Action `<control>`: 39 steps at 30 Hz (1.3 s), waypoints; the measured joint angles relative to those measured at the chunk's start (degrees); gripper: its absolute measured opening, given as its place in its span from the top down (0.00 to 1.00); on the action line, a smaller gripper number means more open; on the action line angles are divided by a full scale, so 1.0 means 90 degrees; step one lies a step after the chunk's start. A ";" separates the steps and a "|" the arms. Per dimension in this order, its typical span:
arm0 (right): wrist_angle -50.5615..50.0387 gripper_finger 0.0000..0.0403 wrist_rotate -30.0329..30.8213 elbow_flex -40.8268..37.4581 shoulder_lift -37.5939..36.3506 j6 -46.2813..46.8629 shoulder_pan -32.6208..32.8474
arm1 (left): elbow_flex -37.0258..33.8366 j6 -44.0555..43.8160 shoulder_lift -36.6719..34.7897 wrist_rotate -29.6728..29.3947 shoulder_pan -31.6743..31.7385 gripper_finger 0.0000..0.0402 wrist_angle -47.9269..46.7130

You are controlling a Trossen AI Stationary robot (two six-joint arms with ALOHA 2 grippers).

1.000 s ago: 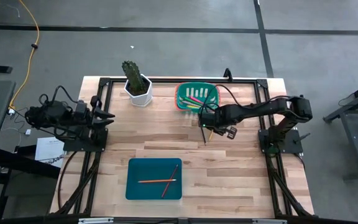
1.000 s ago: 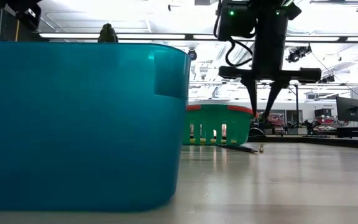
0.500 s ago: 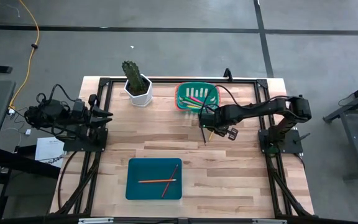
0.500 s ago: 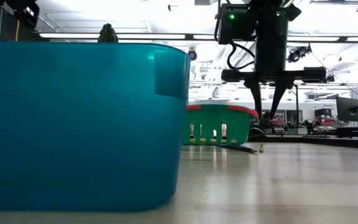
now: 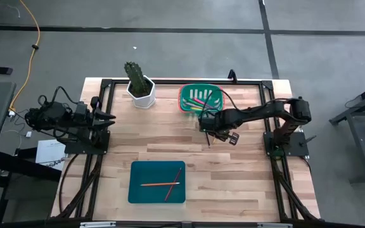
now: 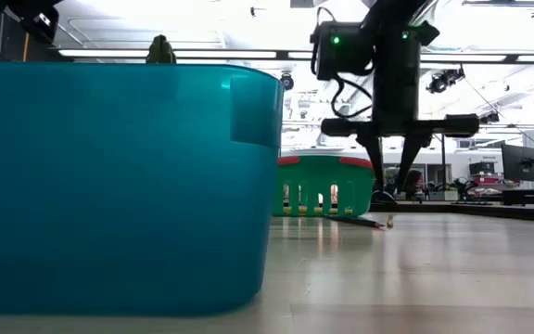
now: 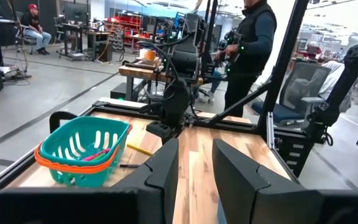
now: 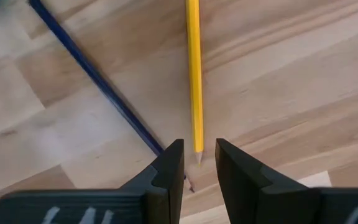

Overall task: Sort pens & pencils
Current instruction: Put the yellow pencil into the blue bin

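Two pencils lie on the wooden table (image 5: pixel 233 164) directly beneath my right gripper (image 8: pixel 197 163): a yellow pencil (image 8: pixel 194 74) and a dark blue pencil (image 8: pixel 98 84), their tips converging between my parted, empty fingers. Two more pencils (image 5: pixel 163 182), orange and red, lie crossed in the blue bin (image 5: pixel 137 193) near the front edge. Several pink and green pens (image 5: pixel 199 98), too bunched to count, sit in the green basket (image 5: pixel 184 104) just behind my right gripper. A potted cactus (image 5: pixel 138 82) stands beside the basket. My left gripper (image 7: pixel 194 165) waits at the table's left edge, fingers apart, holding nothing.
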 joint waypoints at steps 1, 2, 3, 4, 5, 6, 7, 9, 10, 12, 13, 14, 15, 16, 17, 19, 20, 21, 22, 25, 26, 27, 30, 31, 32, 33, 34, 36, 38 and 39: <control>0.0022 0.79 -0.0063 0.0000 0.0041 -0.0030 -0.0023 | 0.0000 0.0006 0.0000 0.0000 0.0000 0.79 -0.0027; 0.0068 0.79 -0.0076 0.0000 0.0092 -0.0057 -0.0037 | 0.0000 0.0010 0.0000 0.0000 0.0000 0.79 -0.0063; 0.0119 0.79 -0.0075 0.0000 0.0130 -0.0057 -0.0044 | 0.0000 0.0010 0.0000 0.0001 0.0000 0.79 -0.0106; 0.0139 0.79 -0.0071 0.0000 0.0154 -0.0050 -0.0049 | 0.0000 0.0010 0.0000 0.0002 0.0000 0.79 -0.0141; 0.0138 0.79 -0.0069 0.0000 0.0179 -0.0028 -0.0045 | 0.0000 0.0010 0.0000 0.0002 0.0001 0.79 -0.0150; 0.0144 0.79 -0.0092 0.0000 0.0214 -0.0022 -0.0045 | 0.0000 0.0010 0.0000 0.0002 0.0000 0.79 -0.0159; 0.0144 0.79 -0.0128 0.0000 0.0256 -0.0025 -0.0053 | 0.0000 0.0010 0.0000 0.0002 0.0000 0.79 -0.0188; 0.0168 0.79 -0.0276 0.0000 0.0328 -0.0051 -0.0069 | 0.0000 0.0021 0.0000 0.0002 0.0001 0.79 -0.0210; 0.0199 0.79 -0.0312 0.0000 0.0362 -0.0062 -0.0079 | 0.0000 0.0054 0.0000 0.0002 0.0000 0.79 -0.0240; 0.0256 0.79 -0.0357 -0.0003 0.0433 -0.0072 -0.0088 | 0.0000 0.0064 0.0000 0.0002 0.0000 0.79 -0.0270; 0.0295 0.79 -0.0360 -0.0005 0.0455 -0.0074 -0.0090 | 0.0000 0.0063 0.0000 0.0002 0.0001 0.79 -0.0279; 0.0324 0.79 -0.0359 -0.0005 0.0457 -0.0074 -0.0095 | 0.0000 0.0064 0.0000 0.0002 0.0000 0.79 -0.0284; 0.0327 0.79 -0.0353 -0.0005 0.0457 -0.0067 -0.0097 | 0.0000 0.0064 0.0000 0.0002 0.0000 0.79 -0.0282; 0.0316 0.79 -0.0352 -0.0005 0.0457 -0.0057 -0.0103 | 0.0000 0.0064 0.0000 0.0002 0.0000 0.79 -0.0285; 0.0296 0.79 -0.0352 -0.0005 0.0457 -0.0057 -0.0110 | 0.0000 0.0064 0.0000 0.0002 0.0000 0.79 -0.0292; 0.0285 0.79 -0.0366 -0.0005 0.0457 -0.0059 -0.0143 | 0.0000 0.0064 0.0000 0.0002 0.0000 0.79 -0.0313; 0.0287 0.79 -0.0390 -0.0005 0.0457 -0.0072 -0.0160 | 0.0000 0.0064 0.0000 0.0003 0.0000 0.79 -0.0333; 0.0285 0.79 -0.0393 -0.0005 0.0457 -0.0075 -0.0184 | 0.0000 0.0064 0.0000 0.0004 0.0000 0.79 -0.0334; 0.0285 0.79 -0.0391 -0.0005 0.0457 -0.0077 -0.0194 | 0.0000 0.0064 0.0000 0.0003 0.0000 0.79 -0.0331; 0.0257 0.79 -0.0397 -0.0005 0.0457 -0.0175 -0.0276 | 0.0000 0.0064 0.0000 0.0005 0.0000 0.79 -0.0333; 0.0231 0.79 -0.0416 -0.0005 0.0457 -0.0208 -0.0300 | 0.0000 0.0071 0.0000 0.0005 0.0000 0.79 -0.0333; 0.0206 0.79 -0.0420 -0.0006 0.0457 -0.0224 -0.0327 | 0.0000 0.0098 0.0000 0.0005 0.0000 0.79 -0.0331; 0.0188 0.79 -0.0426 -0.0007 0.0457 -0.0339 -0.0435 | 0.0000 0.0166 0.0000 0.0012 0.0000 0.79 -0.0330; 0.0188 0.79 -0.0441 -0.0007 0.0457 -0.0384 -0.0472 | 0.0000 0.0166 0.0000 0.0015 0.0001 0.79 -0.0330; 0.0189 0.79 -0.0444 -0.0007 0.0457 -0.0437 -0.0505 | 0.0000 0.0168 0.0000 0.0015 0.0000 0.79 -0.0330; 0.0192 0.79 -0.0460 -0.0007 0.0457 -0.0468 -0.0537 | 0.0000 0.0171 0.0000 0.0015 0.0000 0.79 -0.0330; 0.0190 0.79 -0.0488 -0.0007 0.0457 -0.0498 -0.0569 | 0.0000 0.0174 0.0000 0.0015 0.0001 0.79 -0.0330; 0.0190 0.79 -0.0493 -0.0007 0.0457 -0.0534 -0.0613 | 0.0000 0.0176 0.0000 0.0015 0.0000 0.79 -0.0328; 0.0190 0.79 -0.0511 -0.0009 0.0455 -0.0624 -0.0656 | 0.0000 0.0178 0.0000 0.0015 0.0002 0.79 -0.0328; 0.0188 0.79 -0.0526 -0.0010 0.0455 -0.0663 -0.0682 | 0.0000 0.0178 0.0000 0.0015 0.0001 0.79 -0.0328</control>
